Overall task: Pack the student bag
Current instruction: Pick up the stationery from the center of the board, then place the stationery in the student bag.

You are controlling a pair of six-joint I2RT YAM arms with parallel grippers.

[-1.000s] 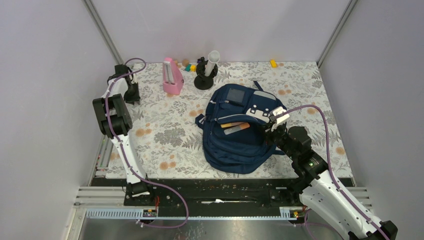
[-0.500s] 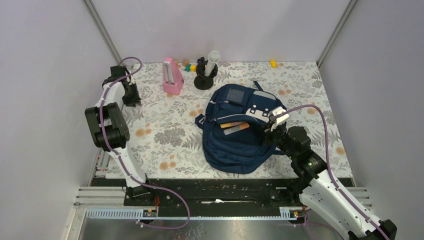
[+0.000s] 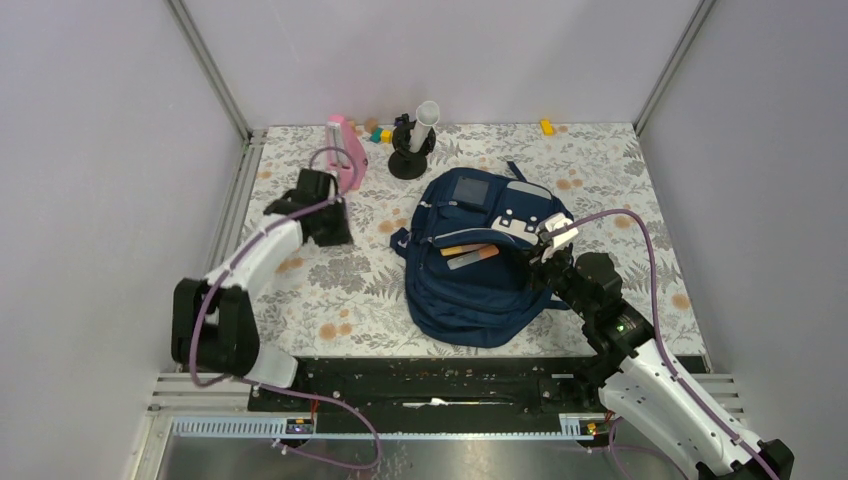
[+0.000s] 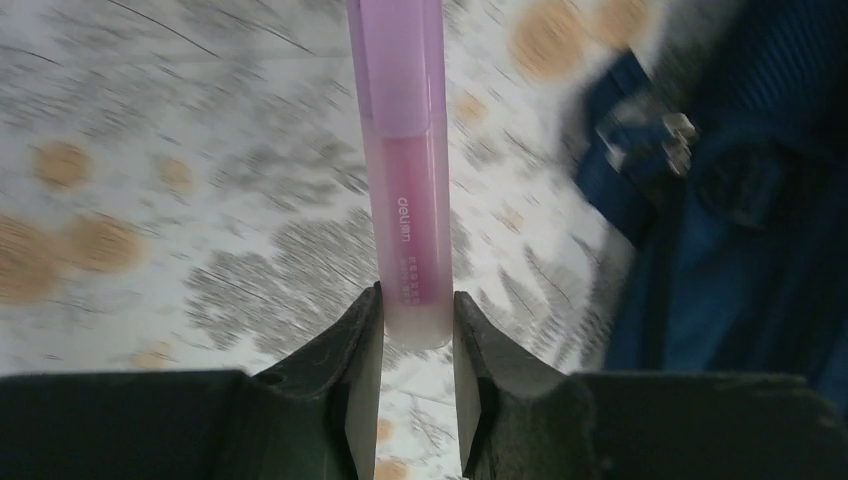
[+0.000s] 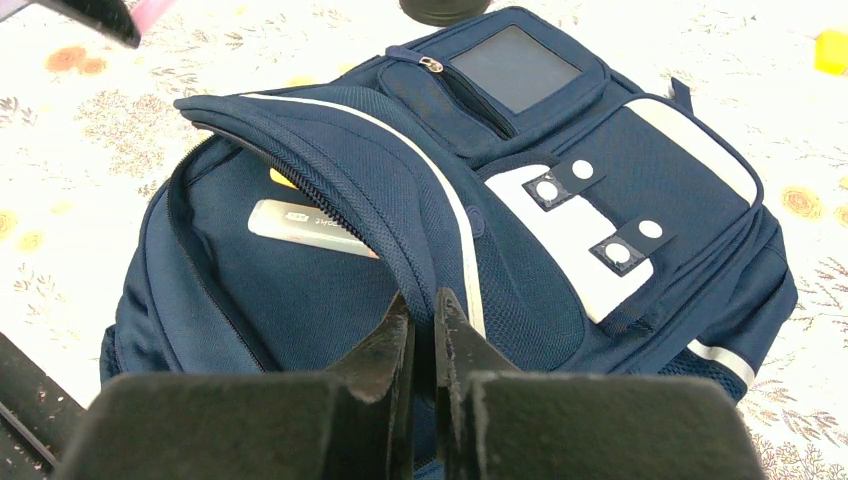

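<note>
Spotter: Your left arm has swung in from the far-left corner and now sits much closer to the bag. Right arm and bag lie as they did a second ago.

Operator: What is the left gripper doing?

Spotter: It is clamped on a pink marker, pinched at one end. The marker's long axis runs straight out past the fingertips, in line with the jaws, over the table.

Operator: Where is the bag from that hand?

Spotter: Off to its right, near but apart. The wrist view shows blue fabric and a buckle at the hand's right edge, not ahead of the tips. So the marker points past the bag, not into it.

Operator: And the right gripper?

Spotter: Nipped tight on the edge of the flap just ahead of it, lifting that edge so the mouth gapes. A grey case already lies inside, ahead and to that hand's left.

Operator: Which arm is nearer?

Spotter: Your right one touches the bag; your left one carries the load. By my reading you need to carry the left hand rightward and turn the marker's free end toward the gap under the flap. I cannot tell whether the tip would clear the flap's edge.
</note>
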